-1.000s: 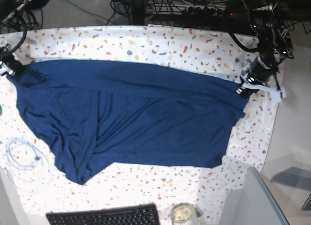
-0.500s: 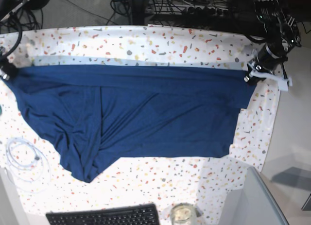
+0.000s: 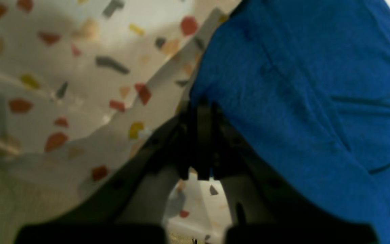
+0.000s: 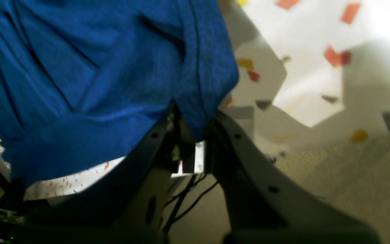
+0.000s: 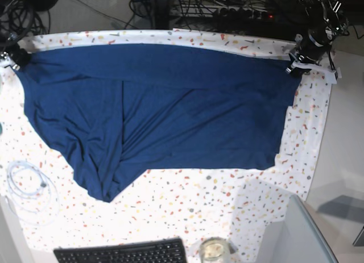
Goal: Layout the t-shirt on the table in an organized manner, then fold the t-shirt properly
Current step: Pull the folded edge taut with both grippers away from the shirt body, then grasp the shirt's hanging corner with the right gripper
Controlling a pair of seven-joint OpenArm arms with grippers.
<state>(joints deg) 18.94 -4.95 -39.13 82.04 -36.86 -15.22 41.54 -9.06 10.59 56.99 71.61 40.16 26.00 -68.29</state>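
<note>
The navy t-shirt [image 5: 165,109] is stretched wide across the speckled table [image 5: 187,209], its top edge pulled taut near the far side. My left gripper [image 5: 293,64] is shut on the t-shirt's far right corner, and the pinched blue fabric [image 3: 283,84] shows above its closed jaws. My right gripper [image 5: 13,61] is shut on the far left corner, where a fold of t-shirt [image 4: 113,67] hangs between its fingers. The garment's lower left part bunches into a wrinkled point [image 5: 105,192].
A coiled white cable [image 5: 28,186] lies at the left front. A black keyboard [image 5: 122,253] and a glass jar [image 5: 214,250] sit at the near edge. A grey box corner [image 5: 296,234] stands at the front right. Cables and gear crowd the floor behind the table.
Both grippers have carried the t-shirt's top edge toward the far side of the table, spreading the fabric further back and flatter. Both keep hold of their corners.
</note>
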